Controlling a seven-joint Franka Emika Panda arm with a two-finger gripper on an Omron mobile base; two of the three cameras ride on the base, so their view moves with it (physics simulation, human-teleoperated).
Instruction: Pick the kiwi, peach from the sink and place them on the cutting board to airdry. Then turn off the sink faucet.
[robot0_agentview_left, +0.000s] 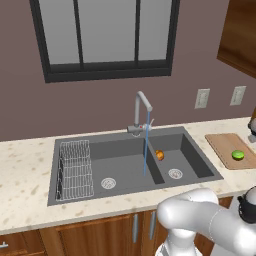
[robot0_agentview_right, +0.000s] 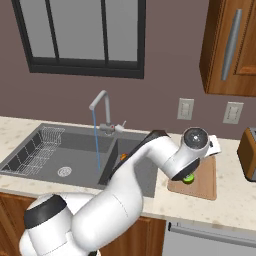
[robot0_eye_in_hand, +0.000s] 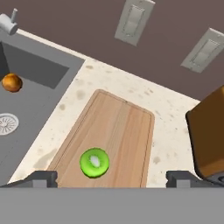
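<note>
Double-basin sink (robot0_agentview_left: 200, 165) set into the speckled counter (robot0_agentview_left: 25, 170), dark grey, with a wire rack (robot0_agentview_left: 75, 170) at its left end. Cutting board (robot0_eye_in_hand: 118, 131) lying flat on the counter just right of the sink, well clear of the basin edge. Sink faucet (robot0_agentview_left: 141, 107) at the back rim, blue stream running down into the basin, so not yet turned off.

Gripper (robot0_eye_in_hand: 111, 178) above the near end of the board, jaws spread wide, nothing between them, the two finger tips standing apart on either side of the green fruit.

Kiwi (robot0_eye_in_hand: 94, 162) resting on the board near its front end, cut face up, free of the fingers: first fruit judged delivered. Peach (robot0_eye_in_hand: 12, 82) down in the right basin, near the divider and beside the water stream, untouched.

Roughly a third done by this reading: one fruit placed. Left to do: reach back into the right basin, fetch the peach, set it on the board beside the kiwi, then close the lever.
</note>
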